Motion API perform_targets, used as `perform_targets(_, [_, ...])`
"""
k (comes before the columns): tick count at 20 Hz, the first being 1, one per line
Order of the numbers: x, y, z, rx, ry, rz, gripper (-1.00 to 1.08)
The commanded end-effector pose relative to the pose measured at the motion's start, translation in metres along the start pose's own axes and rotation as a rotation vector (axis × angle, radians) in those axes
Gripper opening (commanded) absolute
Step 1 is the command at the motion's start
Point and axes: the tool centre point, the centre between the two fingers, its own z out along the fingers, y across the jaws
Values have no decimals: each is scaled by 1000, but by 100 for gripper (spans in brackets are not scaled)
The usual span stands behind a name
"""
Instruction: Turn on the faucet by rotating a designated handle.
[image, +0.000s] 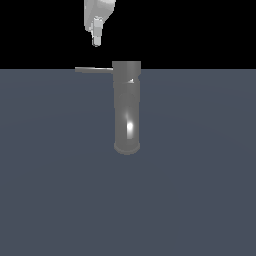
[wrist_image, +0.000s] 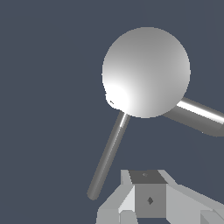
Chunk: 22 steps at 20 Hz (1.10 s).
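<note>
A tall, smooth grey faucet (image: 127, 107) is seen standing upright just above the centre of the exterior view, on a flat slate-blue floor (image: 55, 190) under a black background. A bright glint is shown low on its cylinder, just above the rounded base. From the top of the cylinder, a thin flat grey handle (image: 94, 69) is seen jutting out level toward nine o'clock, its near end joined to the faucet.

The white gripper (image: 96, 44) is seen hanging from the top edge of the exterior view, at about eleven o'clock from the faucet top. It is held above the middle of the handle, with a clear gap between them; nothing is touched and nothing is held. From this side its fingers appear as one narrow tip, so whether they are apart or together cannot be told.

In the wrist view, the faucet (wrist_image: 146, 72) is seen from above as a shaded grey disc. The handle (wrist_image: 108, 155) is shown as a thin rod running from the disc toward seven o'clock. A thicker grey spout (wrist_image: 197, 117) is seen running toward four o'clock. Part of the gripper (wrist_image: 148, 199) body is seen at six o'clock, close beside the rod's free end.
</note>
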Motion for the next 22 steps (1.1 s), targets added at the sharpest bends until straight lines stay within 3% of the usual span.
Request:
perform_targets(1, [-2,-12,10,2,9,60,-100])
perform_targets(12, [-12,-58,50,15,56,286,-100])
perform_targets(22, [-18,-75,67,27,79,376,-100])
